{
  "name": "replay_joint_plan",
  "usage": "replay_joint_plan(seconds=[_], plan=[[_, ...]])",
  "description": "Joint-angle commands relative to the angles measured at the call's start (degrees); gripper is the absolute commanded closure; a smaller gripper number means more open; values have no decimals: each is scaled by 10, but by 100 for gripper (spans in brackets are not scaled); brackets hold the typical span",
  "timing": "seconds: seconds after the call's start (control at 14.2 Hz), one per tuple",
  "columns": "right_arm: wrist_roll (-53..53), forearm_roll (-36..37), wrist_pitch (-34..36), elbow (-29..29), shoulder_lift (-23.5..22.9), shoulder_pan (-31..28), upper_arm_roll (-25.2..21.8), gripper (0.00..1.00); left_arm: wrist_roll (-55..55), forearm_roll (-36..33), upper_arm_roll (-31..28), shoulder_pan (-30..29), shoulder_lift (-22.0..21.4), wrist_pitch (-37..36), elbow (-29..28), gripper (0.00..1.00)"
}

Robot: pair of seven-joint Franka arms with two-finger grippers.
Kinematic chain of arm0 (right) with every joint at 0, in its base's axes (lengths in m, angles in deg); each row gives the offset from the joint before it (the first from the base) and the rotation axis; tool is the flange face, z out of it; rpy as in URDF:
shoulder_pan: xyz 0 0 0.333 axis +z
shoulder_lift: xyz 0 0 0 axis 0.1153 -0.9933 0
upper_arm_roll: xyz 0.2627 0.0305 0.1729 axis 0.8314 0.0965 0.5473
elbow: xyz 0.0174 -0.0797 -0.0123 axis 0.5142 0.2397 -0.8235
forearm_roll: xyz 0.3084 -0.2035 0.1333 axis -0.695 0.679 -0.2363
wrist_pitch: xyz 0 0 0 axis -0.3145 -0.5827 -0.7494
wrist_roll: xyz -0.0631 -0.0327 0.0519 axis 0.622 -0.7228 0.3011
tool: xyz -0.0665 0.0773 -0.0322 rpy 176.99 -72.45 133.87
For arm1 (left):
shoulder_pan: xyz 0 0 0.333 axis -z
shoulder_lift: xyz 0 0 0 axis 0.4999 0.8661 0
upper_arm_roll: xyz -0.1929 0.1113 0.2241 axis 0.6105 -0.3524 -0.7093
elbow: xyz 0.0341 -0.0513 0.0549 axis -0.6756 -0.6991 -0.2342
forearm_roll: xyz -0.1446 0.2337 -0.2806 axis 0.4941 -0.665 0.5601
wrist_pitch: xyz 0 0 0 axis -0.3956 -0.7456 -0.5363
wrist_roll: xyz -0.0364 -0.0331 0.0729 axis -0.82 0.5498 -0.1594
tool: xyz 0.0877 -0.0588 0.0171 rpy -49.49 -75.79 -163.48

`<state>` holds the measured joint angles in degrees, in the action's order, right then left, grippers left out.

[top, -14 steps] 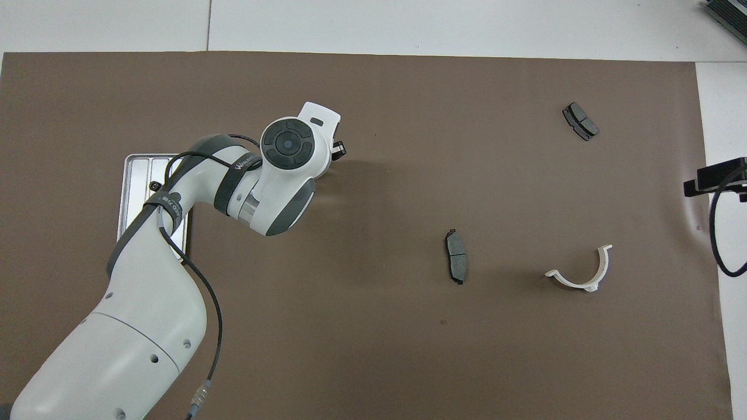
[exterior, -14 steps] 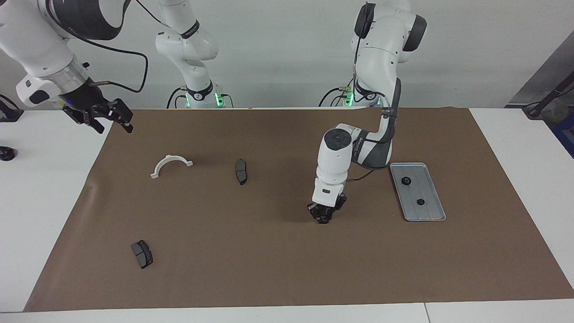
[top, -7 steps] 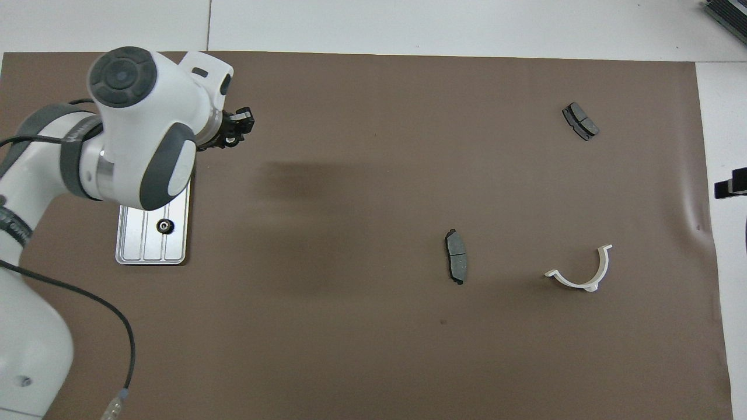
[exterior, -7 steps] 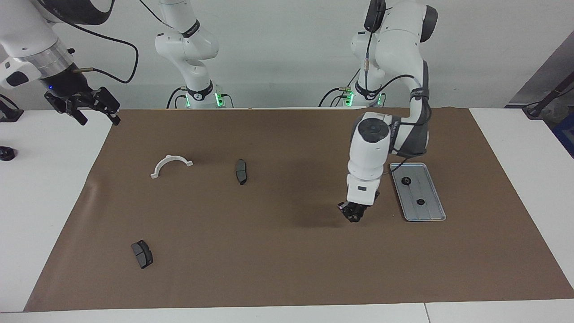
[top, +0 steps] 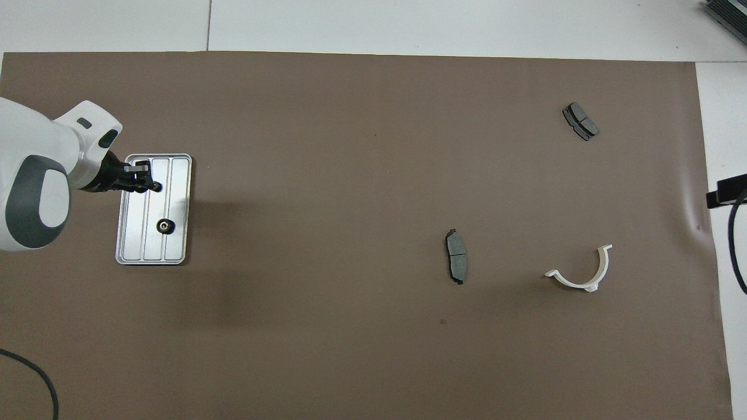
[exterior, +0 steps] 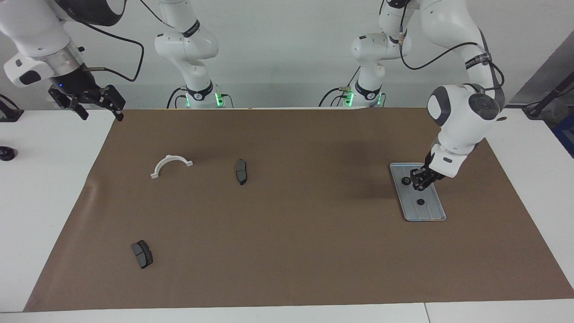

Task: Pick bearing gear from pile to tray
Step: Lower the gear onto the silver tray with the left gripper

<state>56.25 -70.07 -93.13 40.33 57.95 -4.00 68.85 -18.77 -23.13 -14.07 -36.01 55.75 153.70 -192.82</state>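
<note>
2 gears on tray: 1 nearer the robots, 1 farther, both loose on the tray, well apart.
Tray place: flat on the brown mat, toward the left arm's end of the table.
Left gripper: low over the tray's middle, between the 2 gears, fingers angled down; narrow, dark bit at the tips in the overhead view, looks like a 3rd gear but cannot tell for sure.
Right gripper: up over the table edge at the right arm's end, fingers spread wide, holding nothing; arm waits.
Pile leftovers: white bracket, 1 brake pad beside it, 1 more pad farther from the robots; no gears seen on the mat.
Step, my guess: set-down on the tray.
Risk 1: release from height, so the gear bounces or rolls along the ridges and over the low rim.
Risk 2: fingers come down on the nearer gear and knock it off.
Risk 3: the gear sticks to 1 finger on opening and gets carried away.
Risk 4: fingertips hit the tray and shove it on the mat.
</note>
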Motion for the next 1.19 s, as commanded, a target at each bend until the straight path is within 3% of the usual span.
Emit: replay_joint_plan(seconds=[0.0, 0.21, 0.35, 0.42, 0.49, 0.56, 0.84, 1.12], plan=[[-13, 26, 31, 13, 12, 45, 1, 0, -58, 13, 5, -25, -49, 69, -102, 94], [-91, 27, 34, 10, 12, 91, 1, 0, -108, 13, 3, -43, -73, 131, -175, 88], [-95, 26, 30, 8, 11, 98, 3, 0, -121, 13, 3, -44, -74, 152, -195, 76], [-91, 23, 22, 11, 12, 98, 4, 0, -125, 13, 3, -44, -76, 152, -201, 57], [-86, 21, 16, 12, 11, 94, 4, 0, -125, 13, 3, -44, -78, 152, -206, 8], [-71, 16, 14, 10, 7, 88, 4, 0, -125, 13, 3, -43, -78, 152, -205, 0], [-59, 25, 6, -1, -2, 78, -1, 0, -124, 13, 4, -35, -72, 139, -176, 0], [-56, 16, 16, -67, -50, 53, 0, 0, -118, 7, 6, 7, -78, 47, -120, 0]])
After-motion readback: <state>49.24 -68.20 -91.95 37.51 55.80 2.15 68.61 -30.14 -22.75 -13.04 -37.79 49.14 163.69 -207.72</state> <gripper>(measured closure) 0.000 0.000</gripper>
